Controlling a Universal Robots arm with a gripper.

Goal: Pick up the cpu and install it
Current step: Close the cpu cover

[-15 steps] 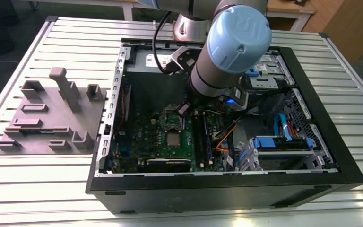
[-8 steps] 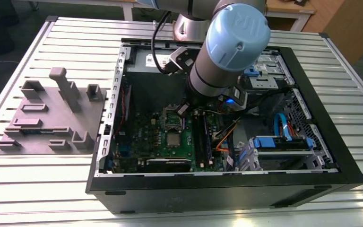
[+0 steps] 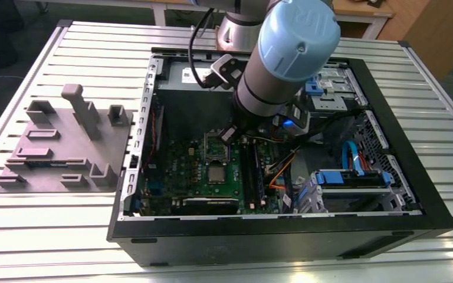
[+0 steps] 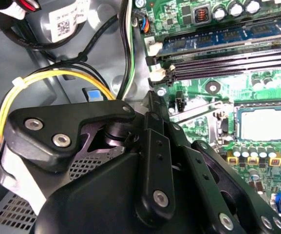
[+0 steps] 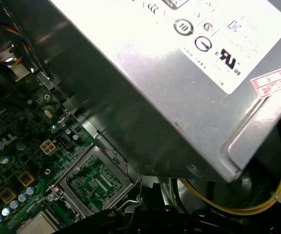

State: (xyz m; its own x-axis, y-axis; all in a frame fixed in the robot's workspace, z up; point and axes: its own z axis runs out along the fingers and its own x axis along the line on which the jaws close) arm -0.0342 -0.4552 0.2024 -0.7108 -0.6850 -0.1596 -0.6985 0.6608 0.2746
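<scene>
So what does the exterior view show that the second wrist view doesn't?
The exterior view gives the slatted table, the grey fixture plate, the robot arm and the whole open computer case. The second wrist view gives close detail: a yellow cable and small yellow-topped capacitors. Both share the green board, its memory slots and the silvery cpu.

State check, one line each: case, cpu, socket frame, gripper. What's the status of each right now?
PC case: side open, inside exposed.
cpu: lying flat on the green board, not held.
socket frame: swung open, green board showing inside the frame, next to the cpu.
gripper: inside the case above the board, clear of the cpu.
</scene>
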